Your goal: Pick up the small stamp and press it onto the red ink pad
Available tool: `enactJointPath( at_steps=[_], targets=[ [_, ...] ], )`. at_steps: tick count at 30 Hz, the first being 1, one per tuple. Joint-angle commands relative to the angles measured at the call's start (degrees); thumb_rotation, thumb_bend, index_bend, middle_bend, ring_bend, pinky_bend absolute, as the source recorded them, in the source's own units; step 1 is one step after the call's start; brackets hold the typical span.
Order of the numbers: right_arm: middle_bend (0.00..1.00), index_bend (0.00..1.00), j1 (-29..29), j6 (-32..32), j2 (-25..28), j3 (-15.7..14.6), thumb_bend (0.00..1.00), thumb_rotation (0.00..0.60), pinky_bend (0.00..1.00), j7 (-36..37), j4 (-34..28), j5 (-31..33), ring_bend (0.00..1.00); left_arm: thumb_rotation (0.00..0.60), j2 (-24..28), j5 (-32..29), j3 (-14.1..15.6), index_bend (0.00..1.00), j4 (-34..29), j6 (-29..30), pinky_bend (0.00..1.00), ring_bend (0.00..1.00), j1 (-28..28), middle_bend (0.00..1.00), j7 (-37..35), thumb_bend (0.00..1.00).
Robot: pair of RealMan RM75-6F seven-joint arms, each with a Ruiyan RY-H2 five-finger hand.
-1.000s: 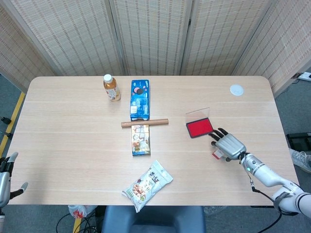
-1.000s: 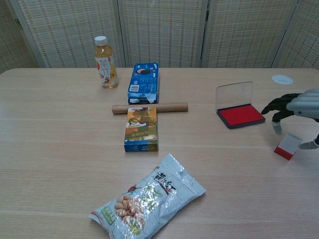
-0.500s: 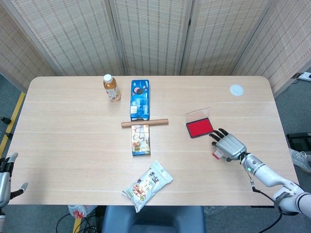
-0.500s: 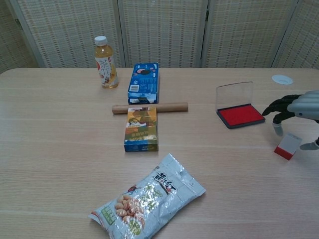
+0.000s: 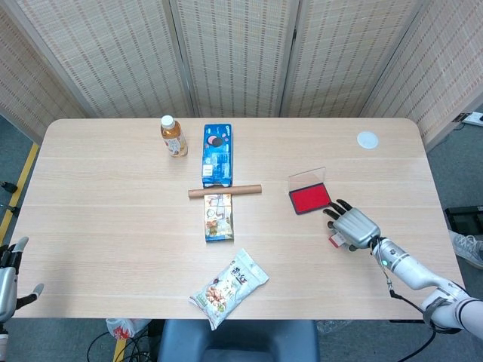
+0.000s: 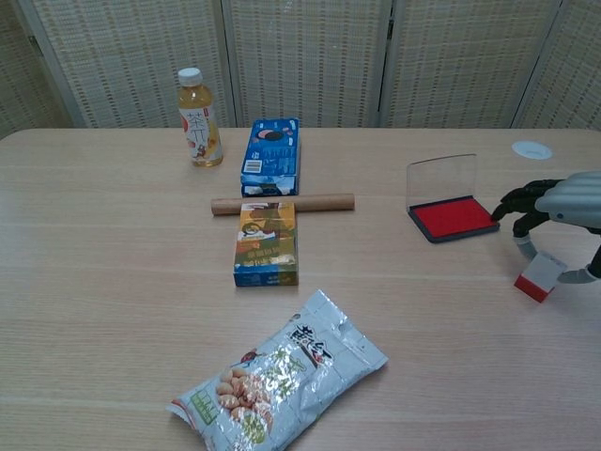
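Since 1 second ago our right hand (image 6: pixel 562 209) has shifted slightly toward the open red ink pad with its clear upright lid (image 6: pixel 454 217), and the small white stamp with a red base (image 6: pixel 539 276) has shifted and tilted with it. We judge the grasp is closing, though the stamp is not yet lifted: in the chest view its red base still looks to be touching the light wooden table (image 6: pixel 113 282), just to the right of the pad and nearer us. The dark fingers (image 6: pixel 518 202) curl loosely down around the stamp's white top, part open; whether they truly pinch it we cannot tell. Our left hand (image 5: pixel 9 275) sits far left of the pad at the table's edge, fingers spread, holding nothing
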Motion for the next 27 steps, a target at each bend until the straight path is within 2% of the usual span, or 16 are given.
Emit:
enactJointPath(
  at_steps=[1,5,11,13,15,18,21,27],
  targets=[
    [0.17,0.62,-0.2,0.4,-0.2,0.1,0.28,0.6,0.0,-0.6,0.1,0.2,0.0,0.6,0.1,0.2,0.1,0.09,0.1,0.0,0.31,0.14,0.0,0.2,-0.2,0.23],
    [0.27,0.7,-0.6,1.4,-0.1,0.6,0.28,0.6,0.0,-1.8,-0.3,0.7,0.01,0.6,0.2,0.4,0.1,0.09,0.2,-0.2,0.31,0.14,-0.1,0.2,-0.6,0.23],
    [0.53,0.8,-1.5,5.0,0.4,2.2,0.27,0.6,0.02,-2.5,-1.4,1.2,0.19,0.6,0.3,0.6,0.2,0.08,0.2,-0.4,0.31,0.14,-0.1,0.2,-1.0,0.23],
    [0.59,0.81,-1.4,5.2,0.7,2.9,0.27,0.6,0.12,-2.6,-2.0,1.8,0.26,0.6,0.4,0.6,0.3,0.08,0.2,-0.5,0.31,0.14,-0.2,0.2,-1.0,0.23],
    [0.67,0.81,-0.8,4.5,1.1,3.8,0.27,0.6,0.35,-3.1,-2.8,2.8,0.39,0.6,0.4,0.6,0.3,0.08,0.1,-0.7,0.31,0.14,-0.2,0.2,-1.1,0.23],
    [0.8,0.82,0.6,1.3,1.5,5.4,0.28,0.6,0.6,-4.8,-4.5,5.2,0.6,0.6,0.5,0.5,0.3,0.08,0.1,-1.1,0.31,0.14,-0.4,0.2,-1.1,0.23],
    [0.89,0.86,1.9,-2.3,1.3,7.0,0.28,0.6,0.7,-7.5,-5.5,8.2,0.7,0.6,0.6,0.4,0.4,0.08,0.1,-1.7,0.31,0.14,-0.6,0.2,-1.3,0.23],
    [0.97,0.89,5.0,-10.8,0.3,11.3,0.29,0.6,0.75,-10.7,-6.8,17.2,0.76,0.6,1.6,1.5,0.8,0.08,-0.2,-2.3,0.31,0.14,-0.7,0.2,-3.4,0.23]
  ],
)
